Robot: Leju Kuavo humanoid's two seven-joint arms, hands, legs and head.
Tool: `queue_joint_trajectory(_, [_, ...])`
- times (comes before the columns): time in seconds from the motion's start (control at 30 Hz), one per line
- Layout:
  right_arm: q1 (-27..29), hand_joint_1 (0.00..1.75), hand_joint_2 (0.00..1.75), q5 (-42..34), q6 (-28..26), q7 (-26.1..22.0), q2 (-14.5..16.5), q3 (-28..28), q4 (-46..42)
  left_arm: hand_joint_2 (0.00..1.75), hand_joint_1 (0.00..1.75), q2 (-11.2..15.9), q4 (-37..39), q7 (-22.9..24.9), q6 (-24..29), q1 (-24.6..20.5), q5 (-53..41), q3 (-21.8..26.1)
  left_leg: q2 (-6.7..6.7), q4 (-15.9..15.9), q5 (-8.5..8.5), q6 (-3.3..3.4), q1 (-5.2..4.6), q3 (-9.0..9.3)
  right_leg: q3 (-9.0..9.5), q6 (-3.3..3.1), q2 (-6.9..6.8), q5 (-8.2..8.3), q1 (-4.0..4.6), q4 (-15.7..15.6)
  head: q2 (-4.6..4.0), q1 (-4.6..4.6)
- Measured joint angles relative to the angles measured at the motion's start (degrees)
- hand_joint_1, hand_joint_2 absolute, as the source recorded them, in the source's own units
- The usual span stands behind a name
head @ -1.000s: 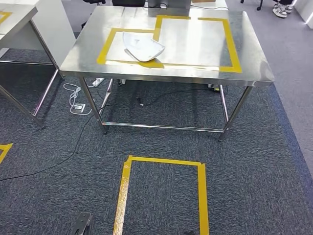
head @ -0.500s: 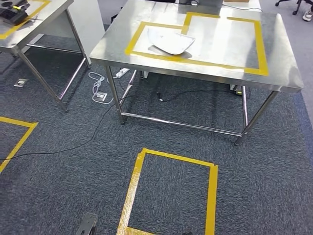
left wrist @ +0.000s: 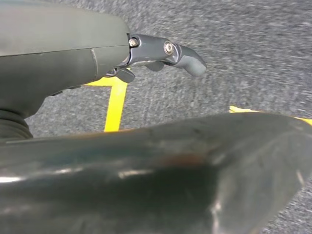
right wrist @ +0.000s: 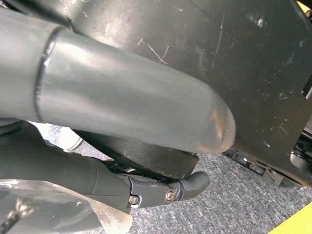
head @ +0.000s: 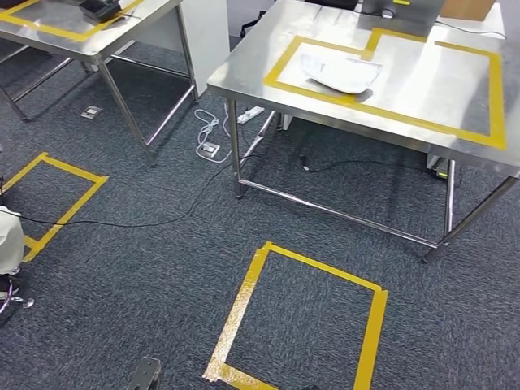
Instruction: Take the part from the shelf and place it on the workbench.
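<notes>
Brushed, shiny steel workbench (head: pixel 429 106); glossy white plastic part (head: pixel 340 73); rough grey carpet (head: pixel 153 268), matt yellow tape (head: pixel 245 296).

- Head view: high on the body, angled forward and down; takes in the carpet floor (head: pixel 153 268), a yellow tape square (head: pixel 301 325) close in front, and the steel worktop (head: pixel 245 77) farther off.
- Left wrist view: close behind the left hand (left wrist: pixel 110 53), facing the floor.
- Right wrist view: close behind the right hand (right wrist: pixel 121 122), also near the floor.
- Shared by all: grey carpet, yellow tape.
</notes>
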Motion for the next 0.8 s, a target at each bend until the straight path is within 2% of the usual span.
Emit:
queue_joint_trajectory(0.03, [0.0, 0.00, 0.00, 0.0, 0.1, 0.0, 0.0, 0.0, 0.0, 0.00, 0.00, 0.0, 0.0, 0.0, -0.1, 0.1, 0.1, 0.0, -0.48, -0.1, 0.22, 0.44, 0.07, -0.15, -0.25, 0.33, 0.69, -0.44, -0.09, 0.4, 0.00, 0.04])
queue_joint_trajectory(0.07, [-0.1, 0.00, 0.00, 0.0, 0.1, 0.0, -0.1, 0.0, 0.0, 0.00, 0.00, 0.0, 0.0, 0.0, -0.1, 0.1, 0.2, 0.0, -0.97, -0.3, 0.50, 0.90, 0.17, -0.31, -0.97, 0.57, 2.01, -1.60, -0.16, 1.8, 0.00, 0.18])
queue_joint_trajectory(0.13, [-0.2, 0.00, 0.00, 0.0, 0.3, -0.2, -0.1, 0.1, 0.0, 0.00, 0.00, 0.0, 0.0, 0.0, -0.2, 0.0, 0.2, 0.0, -2.01, -0.4, 0.97, 1.62, 0.18, -0.82, -3.98, 0.79, 5.06, -5.53, -0.22, 8.3, 0.00, 0.43])
queue_joint_trajectory(0.17, [-0.3, 0.00, 0.00, 0.0, 0.4, -0.3, -0.1, 0.1, 0.0, 0.00, 0.00, 0.0, 0.0, 0.0, -0.3, -0.1, 0.2, 0.0, -2.62, -0.3, 1.14, 1.84, 0.07, -1.11, -5.81, 0.76, 5.79, -7.47, -0.19, 12.5, 0.00, 0.48])
queue_joint_trajectory(0.2, [-0.5, 0.00, 0.00, -0.1, 0.4, -0.3, -0.1, 0.1, 0.0, 0.00, 0.00, -0.1, 0.0, 0.0, -0.3, -0.1, 0.2, 0.0, -3.27, -0.3, 1.29, 1.95, -0.06, -1.31, -7.16, 0.71, 6.02, -8.55, -0.14, 15.7, 0.00, 0.49])
queue_joint_trajectory(0.23, [-0.5, 0.00, 0.00, -0.1, 0.4, -0.3, -0.1, 0.1, 0.0, 0.00, 0.00, -0.1, 0.0, 0.0, -0.3, 0.0, 0.2, 0.0, -4.00, -0.3, 1.41, 1.98, -0.17, -1.43, -7.65, 0.60, 6.10, -8.53, -0.11, 17.0, 0.00, 0.49])
queue_joint_trajectory(0.27, [-0.5, 0.00, 0.00, -0.1, 0.5, -0.2, -0.1, 0.1, 0.0, 0.00, 0.00, -0.1, 0.0, 0.0, -0.3, 0.1, 0.2, 0.0, -4.80, -0.3, 1.52, 1.95, -0.25, -1.48, -7.00, 0.44, 6.23, -7.32, -0.10, 16.0, 0.00, 0.48])
queue_joint_trajectory(0.3, [-0.5, 0.00, 0.00, -0.1, 0.5, -0.2, -0.1, 0.1, 0.0, 0.00, 0.00, -0.1, 0.0, 0.0, -0.3, 0.1, 0.2, 0.0, -5.66, -0.2, 1.62, 1.88, -0.30, -1.50, -5.36, 0.24, 6.65, -5.27, -0.10, 12.8, 0.00, 0.49])
queue_joint_trajectory(0.37, [-0.4, 0.00, 0.00, -0.1, 0.6, -0.1, -0.1, 0.2, 0.0, 0.00, 0.00, -0.1, 0.0, 0.0, -0.4, 0.1, 0.2, 0.0, -7.28, 0.1, 1.78, 1.60, -0.38, -1.72, -1.51, -0.24, 9.44, -1.86, -0.30, 4.7, 0.00, 0.47])
queue_joint_trajectory(0.4, [-0.4, 0.00, 0.00, -0.1, 0.7, -0.1, -0.1, 0.3, 0.0, 0.00, 0.00, -0.1, 0.0, 0.0, -0.5, 0.0, 0.2, 0.0, -7.99, 0.3, 1.90, 1.35, -0.38, -2.03, -0.23, -0.40, 10.81, -1.23, -0.41, 2.0, 0.00, 0.46])
queue_joint_trajectory(0.43, [-0.3, 0.00, 0.00, -0.1, 0.8, -0.1, -0.1, 0.4, 0.0, 0.00, 0.00, -0.2, 0.0, 0.0, -0.6, 0.0, 0.2, 0.0, -8.65, 0.4, 2.08, 0.99, -0.32, -2.43, 0.37, -0.53, 11.73, -1.25, -0.47, 0.7, 0.00, 0.46])
queue_joint_trajectory(0.47, [-0.3, 0.00, 0.00, -0.1, 0.9, -0.1, -0.1, 0.5, 0.0, 0.00, 0.00, -0.2, 0.0, 0.0, -0.6, 0.0, 0.2, 0.0, -9.35, 0.4, 2.34, 0.54, -0.25, -2.83, 0.53, -0.66, 11.70, -1.35, -0.47, 0.4, 0.00, 0.44])
queue_joint_trajectory(0.5, [-0.3, 0.00, 0.00, 0.0, 1.0, -0.1, -0.1, 0.6, 0.0, 0.00, 0.00, -0.1, 0.1, 0.0, -0.7, 0.1, 0.2, 0.0, -9.94, 0.4, 2.57, 0.14, -0.13, -3.14, 0.63, -0.86, 11.03, -1.24, -0.50, 0.3, 0.00, 0.45])
queue_joint_trajectory(0.53, [-0.3, 0.00, 0.00, 0.0, 1.1, 0.0, 0.0, 0.6, 0.0, 0.00, 0.00, -0.1, 0.1, 0.0, -0.8, 0.2, 0.2, 0.0, -9.57, 0.6, 2.48, -0.21, -0.14, -3.42, 0.72, -1.14, 10.29, -1.02, -0.56, 0.1, 0.00, 0.41])
queue_joint_trajectory(0.57, [-0.3, 0.00, 0.00, 0.0, 1.2, 0.0, 0.0, 0.6, 0.0, 0.00, 0.00, -0.1, 0.1, 0.0, -0.8, 0.3, 0.2, 0.0, -8.39, 1.7, 1.76, -0.55, -0.20, -3.97, 0.82, -1.44, 9.42, -0.81, -0.64, -0.2, 0.00, 0.23])
queue_joint_trajectory(0.6, [-0.2, 0.00, 0.00, 0.0, 1.2, 0.1, 0.0, 0.6, 0.0, 0.00, 0.00, 0.0, 0.1, 0.1, -0.8, 0.3, 0.1, 0.0, -6.75, 3.9, 0.35, -0.83, -0.25, -4.98, 0.92, -1.66, 8.44, -0.67, -0.71, -0.4, 0.00, 0.08])
queue_joint_trajectory(0.63, [-0.1, 0.00, 0.00, 0.0, 1.2, 0.1, 0.0, 0.6, 0.0, 0.00, 0.00, 0.0, 0.1, 0.1, -0.8, 0.2, -0.2, 0.0, -4.92, 7.3, -1.54, -1.14, -0.21, -6.46, 0.96, -1.80, 7.44, -0.65, -0.63, -0.4, 0.00, -0.05])
queue_joint_trajectory(0.67, [0.0, 0.00, 0.00, 0.0, 1.2, 0.2, 0.0, 0.6, 0.0, 0.00, 0.00, 0.0, 0.1, 0.2, -0.7, 0.1, -0.7, -0.1, -3.87, 11.2, -3.48, -1.44, -0.08, -8.20, 0.93, -1.89, 6.45, -0.68, -0.55, -0.4, 0.00, -0.17])
queue_joint_trajectory(0.7, [0.1, 0.00, 0.00, 0.0, 1.2, 0.2, 0.0, 0.6, 0.0, 0.00, 0.00, 0.0, 0.1, 0.4, -0.5, 0.0, -1.4, -0.2, -3.43, 14.6, -4.81, -1.66, 0.07, -9.64, 0.89, -1.92, 5.50, -0.72, -0.48, -0.4, 0.00, -0.16])
queue_joint_trajectory(0.73, [0.1, 0.00, 0.00, 0.0, 1.3, 0.3, -0.1, 0.6, 0.0, 0.00, 0.00, 0.0, 0.1, 0.6, -0.3, 0.1, -2.3, -0.5, -3.24, 16.5, -5.20, -1.81, 0.20, -10.31, 0.87, -1.93, 4.65, -0.77, -0.45, -0.4, 0.00, -0.17])
queue_joint_trajectory(0.77, [0.1, 0.00, 0.00, 0.0, 1.3, 0.4, -0.1, 0.6, 0.0, 0.00, 0.00, 0.0, 0.1, 0.8, 0.0, 0.2, -3.1, -0.8, -3.08, 16.2, -4.53, -1.88, 0.29, -9.91, 0.89, -1.91, 3.86, -0.82, -0.44, -0.4, 0.00, -0.17])
queue_joint_trajectory(0.8, [0.1, 0.00, 0.00, 0.0, 1.3, 0.5, -0.1, 0.6, 0.0, 0.00, 0.00, 0.1, 0.1, 1.0, 0.3, 0.2, -3.6, -1.2, -2.76, 13.7, -3.00, -1.87, 0.33, -8.43, 0.96, -1.86, 3.14, -0.90, -0.43, -0.4, 0.00, -0.17])
